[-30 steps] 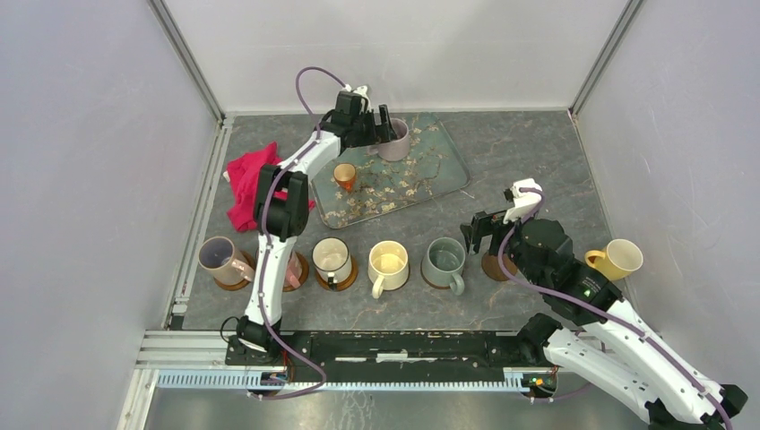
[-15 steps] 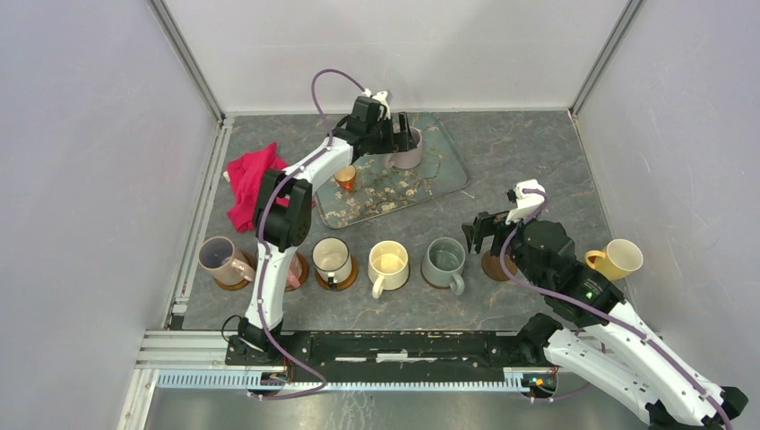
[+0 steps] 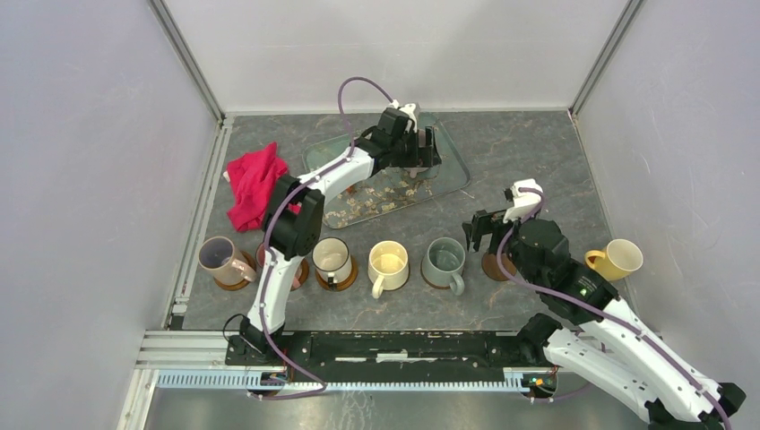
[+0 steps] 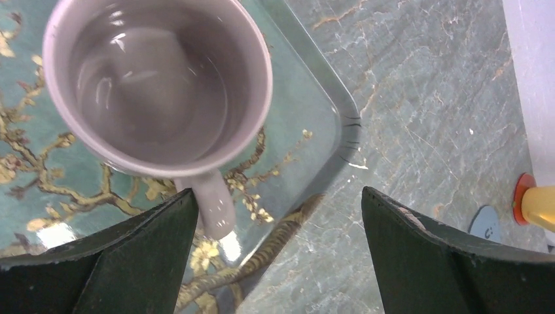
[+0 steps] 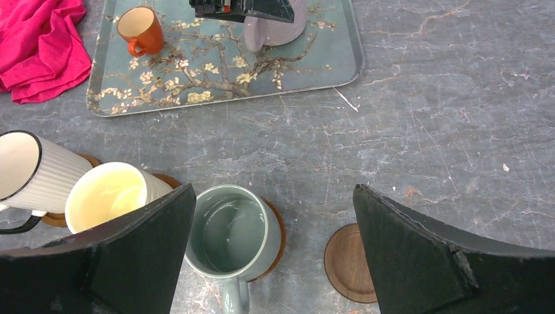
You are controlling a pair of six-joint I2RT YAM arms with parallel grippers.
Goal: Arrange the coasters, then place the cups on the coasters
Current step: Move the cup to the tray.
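A mauve cup (image 4: 157, 78) stands on the floral tray (image 4: 314, 131). Its handle (image 4: 213, 203) points toward my open left gripper (image 4: 278, 248), just beside the left finger, with nothing between the jaws. In the top view the left gripper (image 3: 421, 148) hovers over the tray's far right part. My right gripper (image 5: 273, 216) hangs open and empty above the grey-green cup (image 5: 232, 235), which sits on a coaster, and an empty brown coaster (image 5: 347, 261). The cream cup (image 3: 388, 262) and the white ribbed cup (image 3: 332, 258) stand on coasters in the front row. A yellow cup (image 3: 618, 258) stands at the right.
A small orange cup (image 5: 141, 29) also stands on the tray. A red cloth (image 3: 254, 184) lies left of the tray. Another mauve cup (image 3: 218, 257) ends the row at the left. A grey-blue coaster (image 4: 485, 224) lies by the yellow cup's red coaster (image 4: 521, 196).
My left arm has swung right along the far side of the tray and now covers the mauve cup from above. The right arm has hardly moved.
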